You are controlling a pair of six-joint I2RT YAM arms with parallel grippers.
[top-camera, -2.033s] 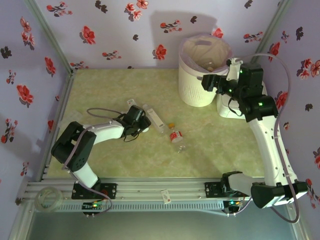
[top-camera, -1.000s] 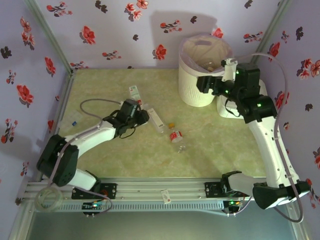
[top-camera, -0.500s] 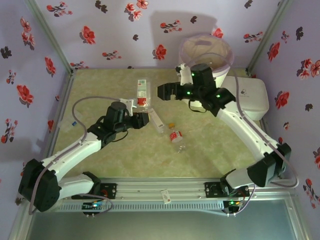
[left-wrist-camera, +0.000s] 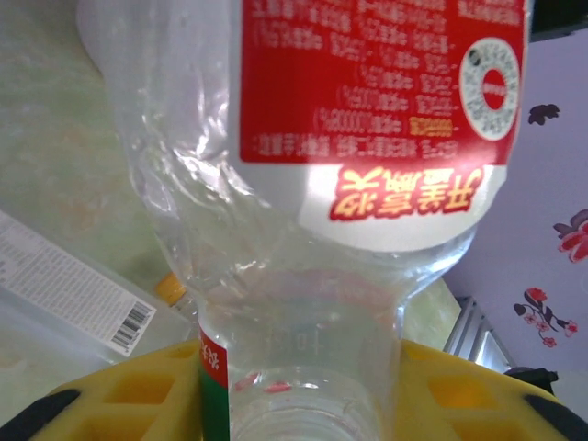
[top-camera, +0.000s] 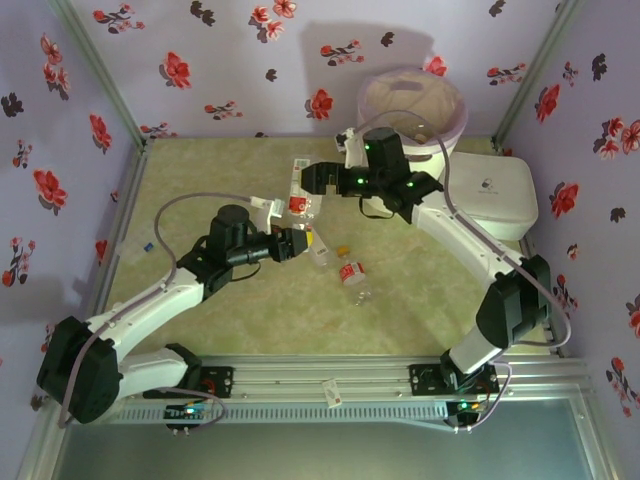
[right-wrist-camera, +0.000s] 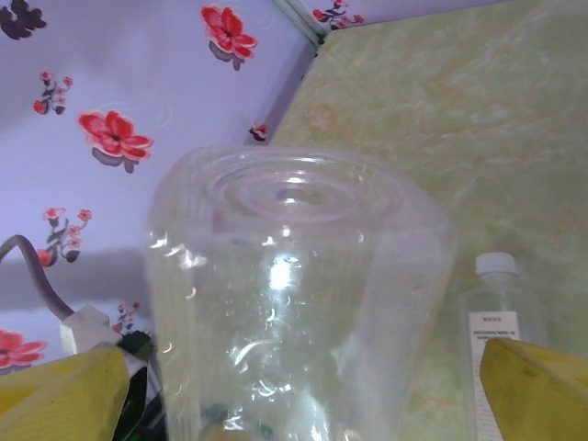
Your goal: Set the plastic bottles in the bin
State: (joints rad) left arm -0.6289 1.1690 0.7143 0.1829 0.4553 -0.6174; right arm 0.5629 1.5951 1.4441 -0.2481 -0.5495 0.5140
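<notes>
Since two seconds ago the right arm has swung away from the bin toward the middle of the worktop (top-camera: 220, 175), and the left arm has lifted a clear plastic bottle with a red and white label (top-camera: 299, 190) off the surface. The left gripper (top-camera: 297, 240) pinches that bottle by its neck, the yellow pads (left-wrist-camera: 119, 390) pressed on either side, and holds it in the air near the centre, base toward 12 o'clock. The right gripper (top-camera: 308, 180) is spread wide around the base, not closed on it. The tall round cream-white ribbed bin with a pale pink liner (top-camera: 440, 130) stands at 1 o'clock. A clear white-capped bottle (top-camera: 318, 248) and an orange-capped bottle with a red label (top-camera: 352, 275) lie just toward 6 o'clock of the grippers.
</notes>
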